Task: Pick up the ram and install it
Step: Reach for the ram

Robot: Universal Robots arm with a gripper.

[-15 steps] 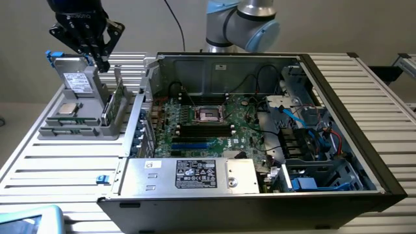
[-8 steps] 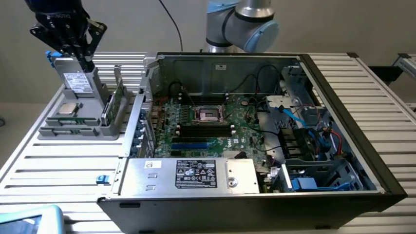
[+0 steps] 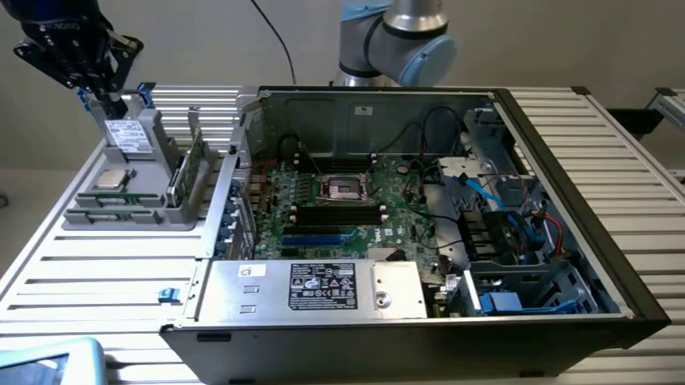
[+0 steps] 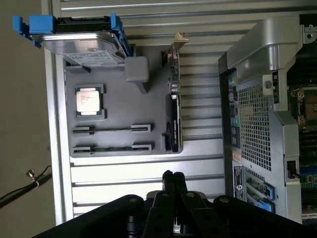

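**Gripper (image 3: pixel 108 106) clenched, nothing between its fingers (image 4: pixel 168 182), over the tray (image 3: pixel 80 218) at the upper left of the exterior view.**
From the exterior view's left: the grey tray lies on the slatted table (image 3: pixel 96 281). At its far end, beyond the gripper, a drive (image 3: pixel 131 138) stands in blue brackets, and a processor (image 3: pixel 111 178) lies flat in front of it. The ram (image 4: pixel 111 148) appears to be the thin dark strip set on edge in a slot at the tray's near end, not yet lifted. A green card (image 3: pixel 188 170) stands upright along the tray's right side. At centre the open case (image 3: pixel 557 160) shows the motherboard (image 3: pixel 321 234), with black slots (image 3: pixel 337 213) just below the socket (image 3: pixel 345 188). The arm (image 3: pixel 396 40) rises behind the case.
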